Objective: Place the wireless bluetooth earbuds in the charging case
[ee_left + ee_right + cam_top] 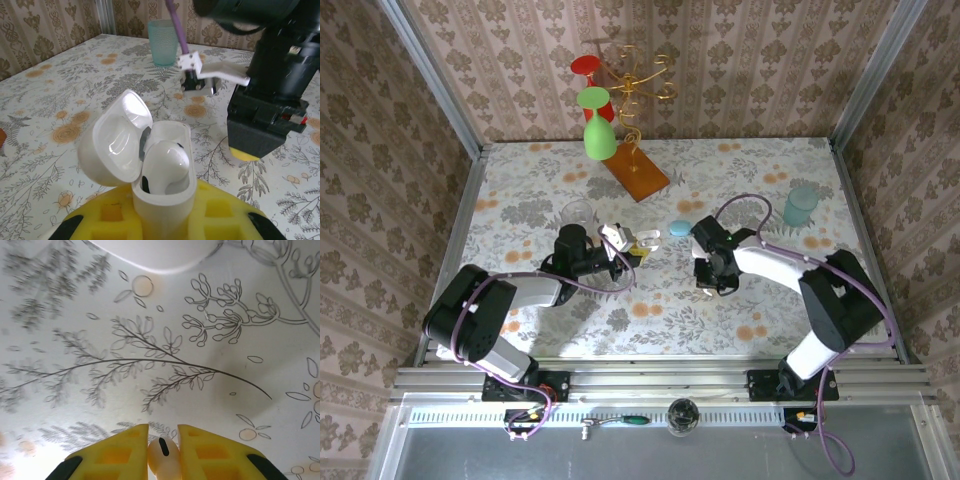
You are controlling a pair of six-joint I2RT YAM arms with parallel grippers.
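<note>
Left wrist view, lower centre: left gripper (162, 220) clamps the open white case (165, 200), its lid (115, 145) tipped left and one earbud (167, 162) seated inside. Right wrist view, bottom centre: right gripper (163, 432) has a second earbud (162, 456) between part-open yellow fingers (120, 450), with the floral table (200, 365) beyond.

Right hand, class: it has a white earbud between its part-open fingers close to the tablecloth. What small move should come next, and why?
Probably close on it, then lift and carry it toward the open charging case. The right hand is still part open around a loose earbud, the left hand holds the case lid-up, and a seated earbud seems to leave a gap beside it.
</note>
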